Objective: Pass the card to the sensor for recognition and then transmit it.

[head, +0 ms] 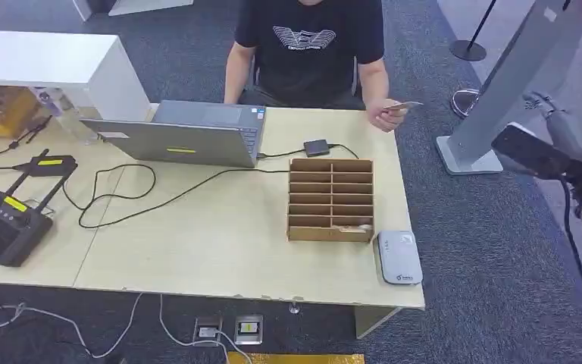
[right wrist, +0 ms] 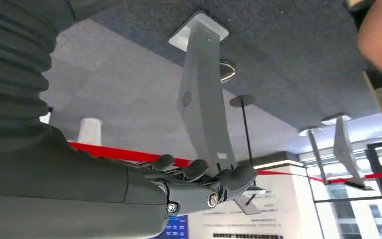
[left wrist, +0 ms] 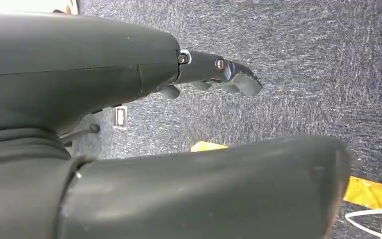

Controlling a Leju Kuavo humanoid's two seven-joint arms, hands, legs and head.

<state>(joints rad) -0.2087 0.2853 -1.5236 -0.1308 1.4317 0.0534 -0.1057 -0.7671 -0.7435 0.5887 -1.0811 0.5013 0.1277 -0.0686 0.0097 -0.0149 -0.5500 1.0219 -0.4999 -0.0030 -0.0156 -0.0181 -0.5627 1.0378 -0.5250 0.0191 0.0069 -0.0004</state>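
Note:
Across the table a person holds a small pale card [head: 404, 106] over the far right corner. The grey-white card sensor [head: 399, 258] lies flat at the table's near right corner. My right hand [head: 547, 108] is raised off the table's right side, well right of the card and at about its depth. In the right wrist view my right hand [right wrist: 194, 181] holds nothing, its fingers loosely bent and apart. My left hand [left wrist: 179, 74] hangs over the dark carpet, fingers apart from the thumb, with nothing in it.
A wooden slotted box [head: 331, 199] stands just left of the sensor. An open laptop [head: 189, 136], cables and black radio units [head: 4, 224] occupy the table's left and back. A grey slanted stand [head: 500, 83] rises right of the table, near my right hand.

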